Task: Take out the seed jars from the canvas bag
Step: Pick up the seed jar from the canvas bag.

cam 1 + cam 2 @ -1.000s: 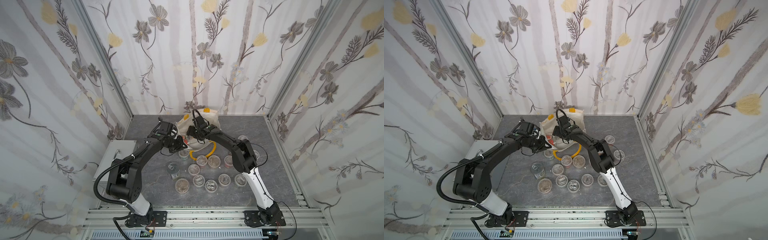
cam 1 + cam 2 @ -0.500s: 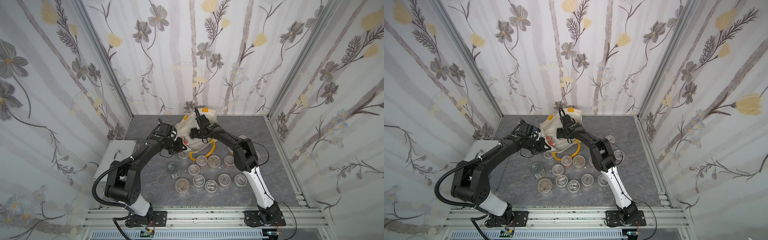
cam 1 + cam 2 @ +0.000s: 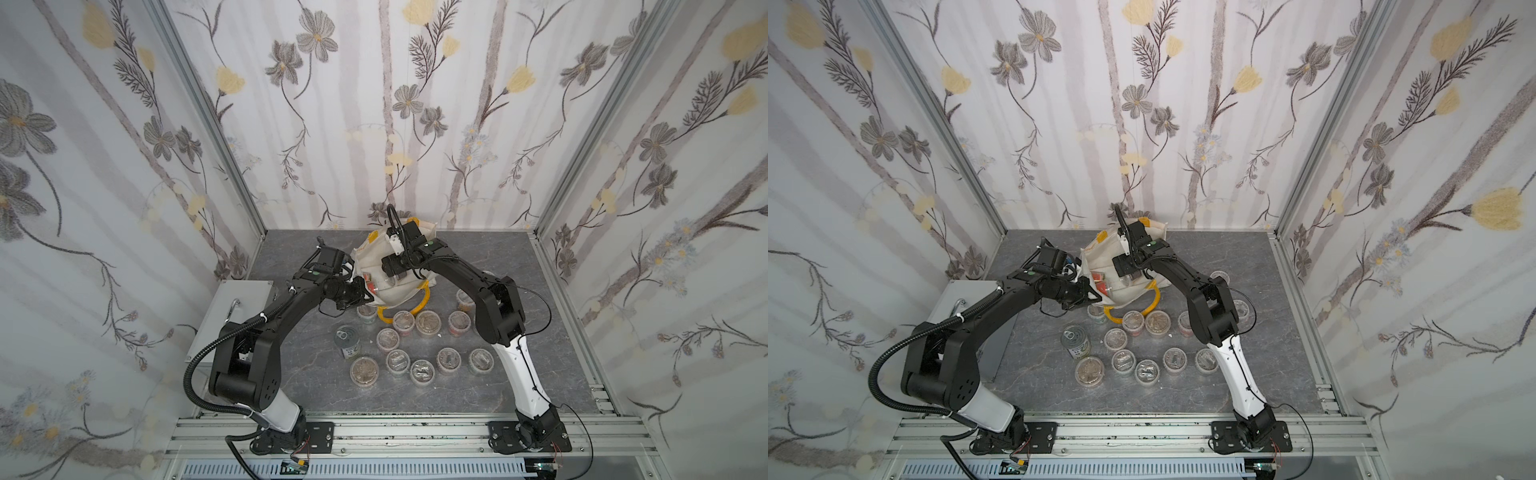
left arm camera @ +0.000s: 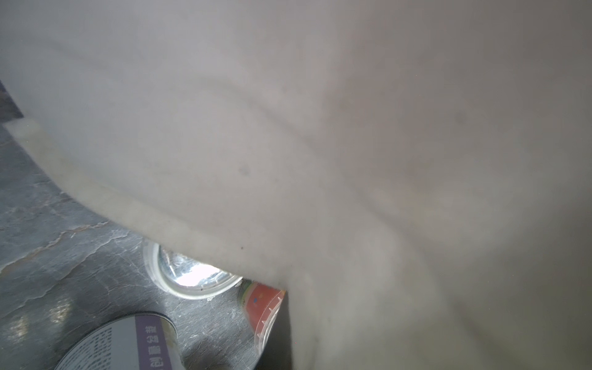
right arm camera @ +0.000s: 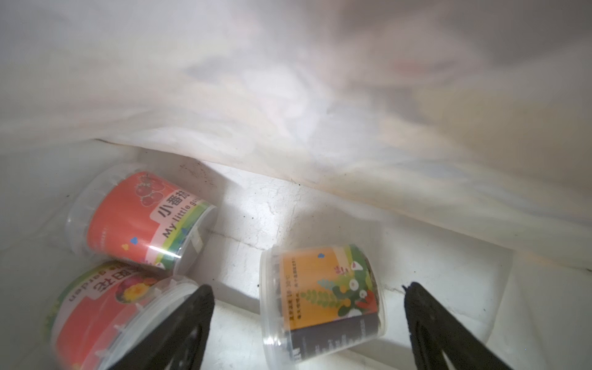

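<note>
Right fingers [image 5: 192, 320] are spread around an orange jar [image 5: 323, 298] near a red jar [image 5: 141, 217] printed "My little"; left fingers [image 3: 362, 296] are clamped on the canvas bag [image 3: 376, 253].

About seventeen seed jars [image 3: 1147, 371] can be counted, about fourteen standing on the table [image 3: 1266, 353] with five in the near row and about nine farther back, and three lying inside the single canvas bag [image 5: 320, 198], plus one tin can [image 3: 1076, 343], one grey metal box [image 3: 967, 291] at the left and two robot arms [image 3: 1210, 320]
</note>
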